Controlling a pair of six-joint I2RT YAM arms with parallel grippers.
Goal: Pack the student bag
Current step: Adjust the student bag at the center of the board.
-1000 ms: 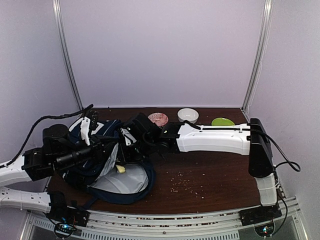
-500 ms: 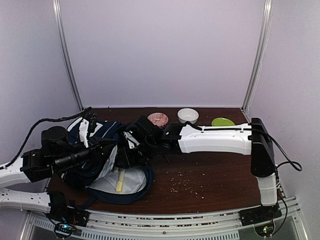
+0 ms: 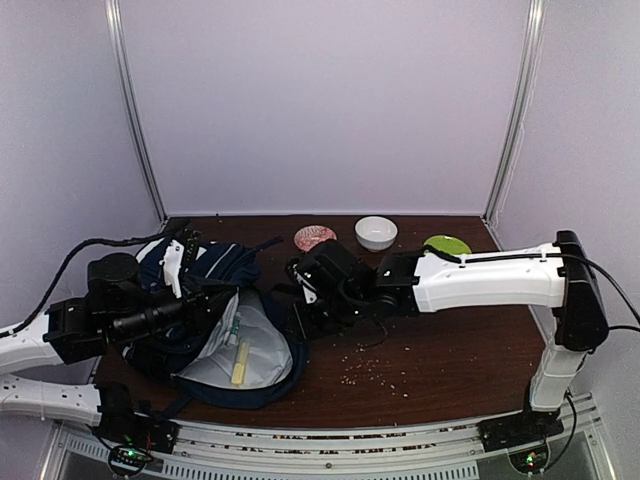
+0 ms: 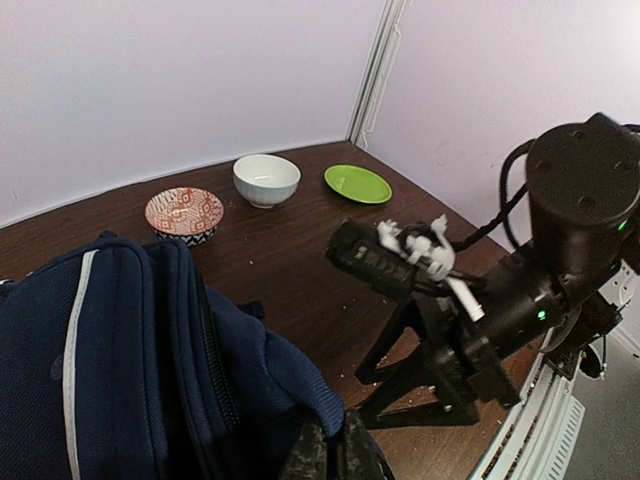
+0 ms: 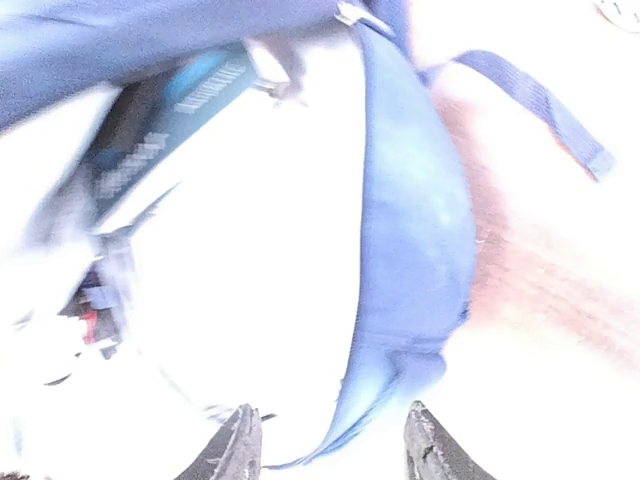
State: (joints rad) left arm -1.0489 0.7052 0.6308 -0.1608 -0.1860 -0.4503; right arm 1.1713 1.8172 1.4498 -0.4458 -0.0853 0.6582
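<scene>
Dark brown wooden table (image 3: 450, 340): large navy-blue fabric backpack (image 3: 215, 262) lies open at left end, grey lining up; left gripper (image 4: 326, 452) clamped on its rim; right gripper (image 5: 330, 445) beside opening, jaws apart, empty.

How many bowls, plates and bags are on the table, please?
Bowls: 2, the red-patterned bowl and the white bowl
Plates: 1, the green plate
Bags: 1, the student bag
Total: 4

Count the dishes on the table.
3, along the back edge: patterned red bowl leftmost, white bowl in the middle, green plate rightmost. The bag may hide others.
</scene>
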